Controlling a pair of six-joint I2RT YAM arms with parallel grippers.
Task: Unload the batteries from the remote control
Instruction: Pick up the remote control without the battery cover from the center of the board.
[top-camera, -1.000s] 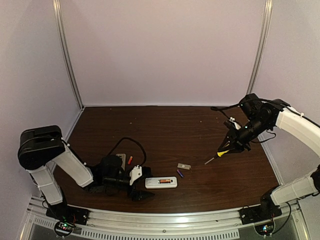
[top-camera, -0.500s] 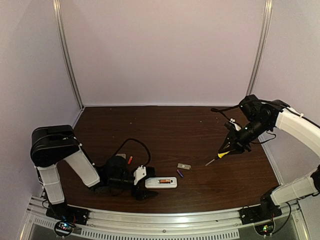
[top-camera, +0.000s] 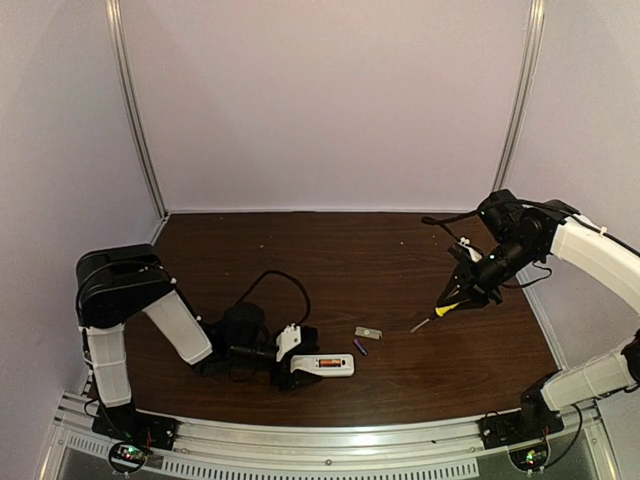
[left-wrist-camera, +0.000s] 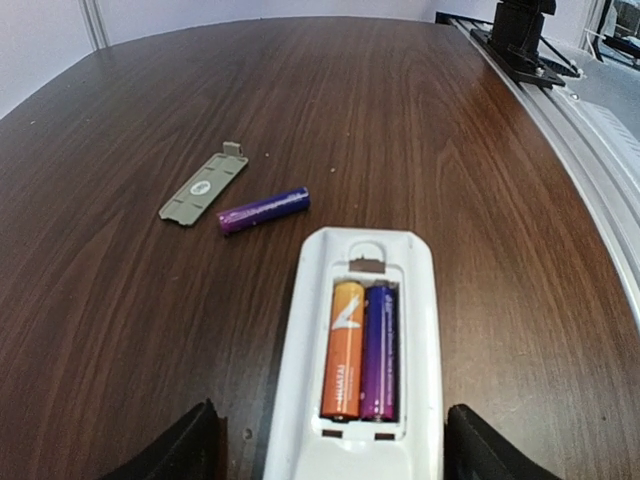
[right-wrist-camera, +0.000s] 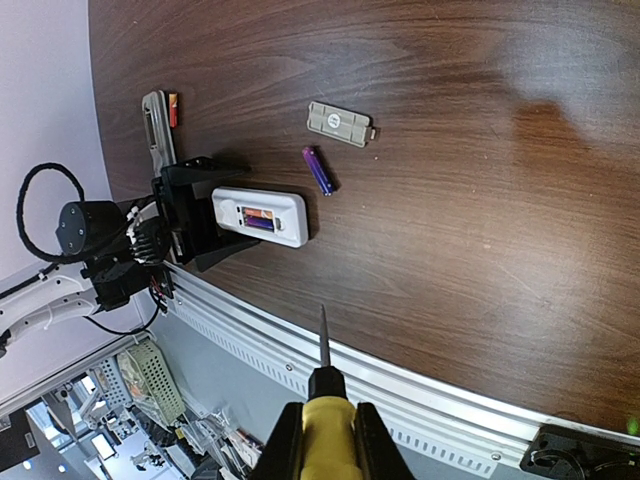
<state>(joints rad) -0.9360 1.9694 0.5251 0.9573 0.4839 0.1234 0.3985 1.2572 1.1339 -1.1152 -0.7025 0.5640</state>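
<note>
Straddling the near end of the remote control (left-wrist-camera: 420, 330), the left gripper (left-wrist-camera: 335, 452) is spread wide and empty. The orange battery (left-wrist-camera: 344, 350) and purple battery (left-wrist-camera: 379, 345) lie side by side in the open bay straight ahead, long axes along the remote control. The right gripper (right-wrist-camera: 325, 440), clamped on the yellow-handled screwdriver (right-wrist-camera: 324, 385), is well apart from the remote control.
</note>
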